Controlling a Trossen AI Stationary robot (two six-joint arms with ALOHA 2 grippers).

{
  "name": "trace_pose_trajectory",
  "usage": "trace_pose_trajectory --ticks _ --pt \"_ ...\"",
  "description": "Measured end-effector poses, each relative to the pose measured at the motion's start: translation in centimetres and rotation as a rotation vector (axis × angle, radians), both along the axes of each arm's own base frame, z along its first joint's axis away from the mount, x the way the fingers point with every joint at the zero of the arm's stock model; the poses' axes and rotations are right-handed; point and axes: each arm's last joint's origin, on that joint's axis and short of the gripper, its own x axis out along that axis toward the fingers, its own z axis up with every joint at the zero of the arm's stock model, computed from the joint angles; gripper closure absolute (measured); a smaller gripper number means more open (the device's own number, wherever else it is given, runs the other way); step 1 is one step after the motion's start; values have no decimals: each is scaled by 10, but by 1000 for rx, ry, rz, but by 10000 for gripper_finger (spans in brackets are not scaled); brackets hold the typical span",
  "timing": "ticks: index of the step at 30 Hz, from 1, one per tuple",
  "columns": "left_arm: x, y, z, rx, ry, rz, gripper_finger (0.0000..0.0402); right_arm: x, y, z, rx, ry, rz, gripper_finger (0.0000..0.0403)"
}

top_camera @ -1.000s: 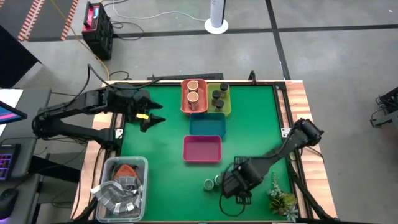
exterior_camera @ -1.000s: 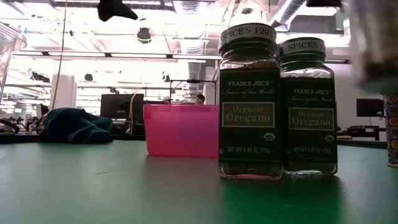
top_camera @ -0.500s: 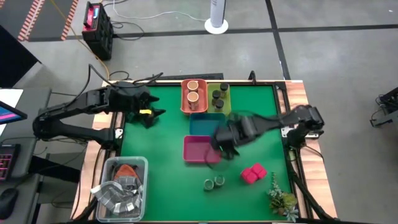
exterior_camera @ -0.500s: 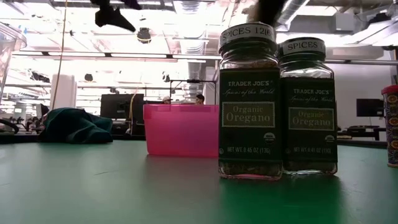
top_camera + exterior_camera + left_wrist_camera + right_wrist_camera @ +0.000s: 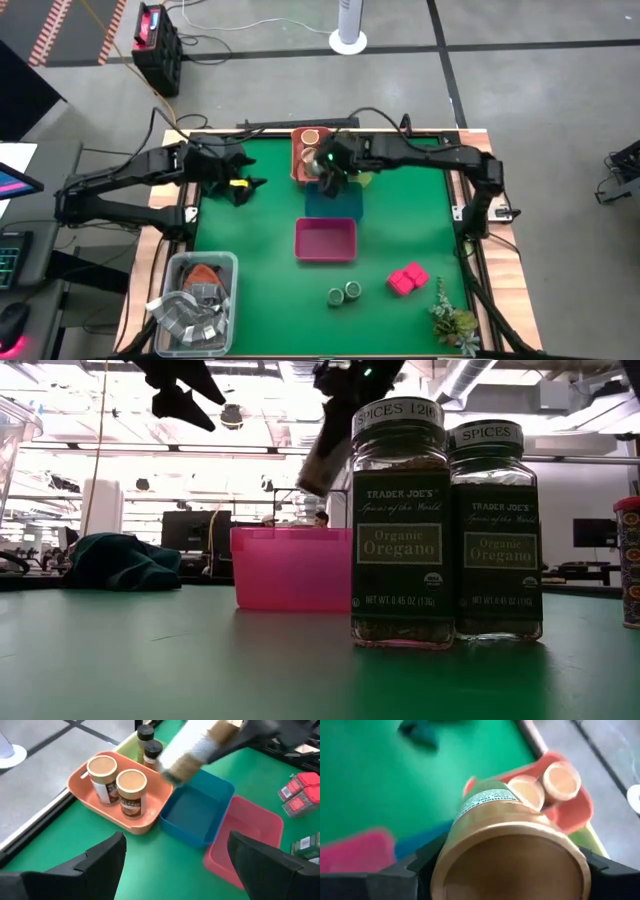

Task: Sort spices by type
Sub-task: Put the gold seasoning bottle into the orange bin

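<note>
Nearest the low camera stand the two green-labelled jars [image 5: 440, 525], side by side on the green table [image 5: 260, 290], with the two red-lidded jars [image 5: 407, 279] a little to their right, all untouched. Beyond them lie the pink tray [image 5: 325, 240] and the blue tray [image 5: 333, 203], both empty. Half a second ago the right gripper [image 5: 328, 168] was beside the pink tray; now it has swung to the far side and hangs above the seam between the blue tray and the orange tray [image 5: 95, 802], its fingers closed around a tan-topped jar [image 5: 507, 852] held tilted in the air. Two more tan-topped jars [image 5: 117, 784] already stand upright in the orange tray, so this third one looks about to join its kind. Behind that, dark grey jars [image 5: 148, 745] sit in the yellow-green tray [image 5: 361, 175]. The left gripper [image 5: 240, 186] has barely shifted, waiting with fingers spread wide and empty over the table's left edge. Once this jar is set down, only the oregano and the red-lidded jars remain to sort
</note>
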Motion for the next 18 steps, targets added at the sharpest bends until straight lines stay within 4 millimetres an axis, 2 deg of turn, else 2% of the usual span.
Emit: trace_pose_trajectory --ticks 4,8,12,18 --pt "4 6 -1 1 -3 -5 72 6 -25 -13 6 5 -66 91" --pt "6 10 -3 -16 3 -28 72 1 -43 -25 48 65 -149 95" --pt "6 11 -3 -20 -3 -30 72 -6 -50 -29 52 131 -157 95" --pt "7 19 -4 -17 3 2 72 3 -55 -45 35 174 -117 95"
